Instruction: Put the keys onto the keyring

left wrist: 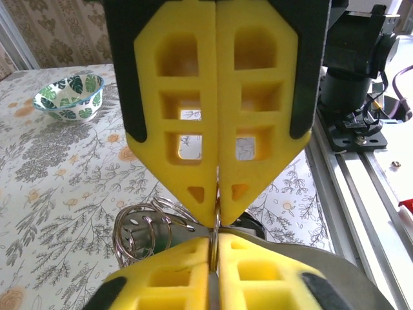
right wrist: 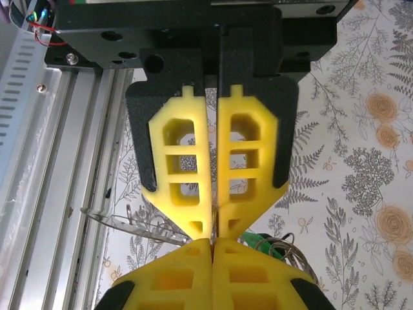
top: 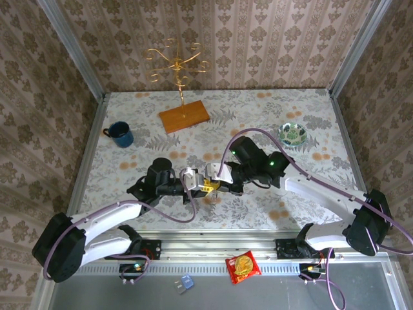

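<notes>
At the near middle of the counter (top: 258, 110): the left gripper (top: 201, 185) and the right gripper (top: 214, 182) are set tip to tip, well above the flowered surface.
Left gripper: its yellow pads are nearly shut, with a narrow gap between them. A thin metal edge is pinched at the tips and is judged to be wire of the keyring (left wrist: 145, 226).
Right gripper: its pads are closed tight, and the same thin edge is caught where the two sets of tips meet.
Keyring: silvery wire loops are seen just beside the joined tips in the left wrist view. In the right wrist view a fine strand is traced from the tips out toward the rail side.
Keys: the green key (right wrist: 261, 241) is seen just beside the right gripper's tips, among thin wire. Whether it is already threaded cannot be told. The dark key cannot be picked out.
Handling of the keyring: it is judged light, thin and springy, and slippery against foam. It is likely to pivot in a single pinch, so a hold at two points either side of the opening is advised.
Handling of the keys: they are judged tiny, hard and flat. They are best gripped across the blade, with the hole in the head left free for the wire.
Risk: a key may be flicked away if the wire springs back.
</notes>
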`<action>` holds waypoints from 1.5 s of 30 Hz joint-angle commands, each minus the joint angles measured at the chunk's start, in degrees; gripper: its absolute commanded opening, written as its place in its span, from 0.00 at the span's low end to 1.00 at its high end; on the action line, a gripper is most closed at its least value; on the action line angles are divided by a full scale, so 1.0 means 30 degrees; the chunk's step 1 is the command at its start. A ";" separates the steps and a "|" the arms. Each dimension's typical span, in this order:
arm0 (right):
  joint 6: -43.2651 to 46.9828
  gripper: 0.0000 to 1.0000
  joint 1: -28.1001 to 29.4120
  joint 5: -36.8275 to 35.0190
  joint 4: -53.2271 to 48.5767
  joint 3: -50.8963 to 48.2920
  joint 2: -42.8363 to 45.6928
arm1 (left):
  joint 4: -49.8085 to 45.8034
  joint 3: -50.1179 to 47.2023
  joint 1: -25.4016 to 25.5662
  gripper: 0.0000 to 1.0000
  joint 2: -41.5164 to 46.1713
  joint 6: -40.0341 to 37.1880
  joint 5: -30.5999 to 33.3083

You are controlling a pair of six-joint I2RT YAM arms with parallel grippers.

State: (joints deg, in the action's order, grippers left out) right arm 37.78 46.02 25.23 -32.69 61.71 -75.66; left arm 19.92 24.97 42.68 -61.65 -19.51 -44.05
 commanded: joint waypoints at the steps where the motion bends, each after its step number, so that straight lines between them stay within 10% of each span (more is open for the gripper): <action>1: 0.0173 0.00 0.0496 0.0588 -0.0628 0.0634 -0.0125 | 0.0658 0.0649 -0.0067 0.02 -0.0135 -0.0177 -0.0103; 6: -0.2642 0.30 -0.0981 0.2247 0.3396 -0.1747 0.1765 | 0.2605 -0.0253 -0.0046 0.00 0.0099 0.0771 -0.0181; 14: -0.5899 0.35 -0.1900 0.3692 0.7706 -0.4953 0.2899 | 0.7458 -0.1771 -0.0075 0.00 -0.0532 0.2968 -0.0645; 20: -0.6274 0.29 -0.1931 0.3857 0.8605 -0.5485 0.2552 | 0.8925 -0.2083 -0.0075 0.00 -0.1067 0.3687 -0.1007; 27: -0.5959 0.00 -0.1924 0.4157 0.8459 -0.5318 0.2342 | 0.9648 -0.2229 -0.0081 0.03 -0.1226 0.4072 -0.0761; 32: -0.4599 0.00 -0.1865 0.3688 0.6314 -0.4329 0.2397 | 0.7973 -0.1966 -0.0104 0.21 -0.0608 0.3476 0.0120; 45: -0.0705 0.00 -0.0559 0.1400 -0.0015 -0.0299 0.0575 | -0.1613 0.1363 0.0020 0.14 -0.0354 -0.1455 0.0087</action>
State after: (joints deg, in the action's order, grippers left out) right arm 32.67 42.98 28.64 -28.95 58.00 -73.38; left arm 20.80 26.85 42.41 -62.50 -19.38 -43.77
